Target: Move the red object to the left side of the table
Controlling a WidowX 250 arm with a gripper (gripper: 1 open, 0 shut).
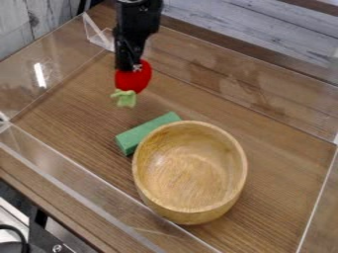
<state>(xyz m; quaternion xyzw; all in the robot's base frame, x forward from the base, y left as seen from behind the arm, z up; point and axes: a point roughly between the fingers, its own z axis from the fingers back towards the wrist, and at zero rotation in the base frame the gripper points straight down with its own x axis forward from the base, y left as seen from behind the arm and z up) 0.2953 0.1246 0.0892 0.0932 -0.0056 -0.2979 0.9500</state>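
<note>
The red object [132, 78], a small rounded toy fruit with a light green leafy end pointing down, hangs above the table [79, 119] near its back left part. My gripper [129, 63] comes down from above and is shut on the fruit's top. The black fingers hide the upper part of the fruit. It looks lifted off the wood, with the leaf end close to the surface.
A green rectangular block [145, 132] lies in front of the fruit, touching a large wooden bowl [191, 170] at the front middle. Low clear acrylic walls [40, 74] border the table. A clear folded stand [101, 32] sits at the back left.
</note>
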